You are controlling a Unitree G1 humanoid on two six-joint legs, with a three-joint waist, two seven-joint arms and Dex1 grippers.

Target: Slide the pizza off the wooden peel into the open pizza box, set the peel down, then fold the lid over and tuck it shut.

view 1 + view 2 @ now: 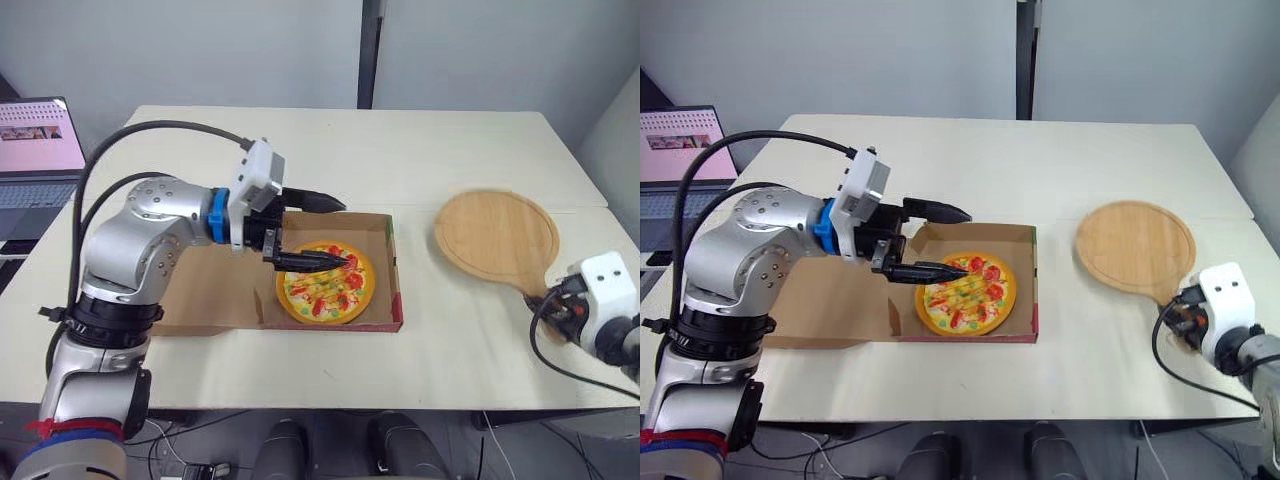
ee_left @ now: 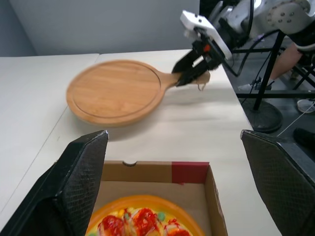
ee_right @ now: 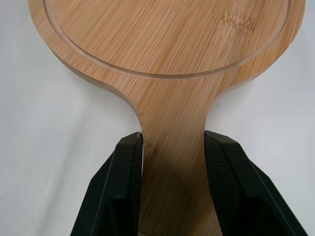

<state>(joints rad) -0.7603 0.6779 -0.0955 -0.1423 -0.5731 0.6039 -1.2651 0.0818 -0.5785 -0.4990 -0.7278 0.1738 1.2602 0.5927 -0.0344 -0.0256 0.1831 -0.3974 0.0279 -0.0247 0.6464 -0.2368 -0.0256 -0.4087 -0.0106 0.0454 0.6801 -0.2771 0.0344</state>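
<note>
Both right pincer [image 3: 173, 140] fingers [image 3: 127, 177] on peel [image 3: 167, 49]

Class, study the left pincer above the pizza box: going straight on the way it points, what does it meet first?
Probably the wooden peel lying beyond: the left pincer, open, aims over the pizza box and its far wall. Depth is unclear; it might clip that wall.

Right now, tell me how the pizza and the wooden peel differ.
The pizza lies inside the open box; the wooden peel lies flat on the table. The pizza is topped in colours; the peel is bare wood. The right gripper's jaws clamp the peel's handle; the left gripper is open above the pizza. Both are round.
</note>
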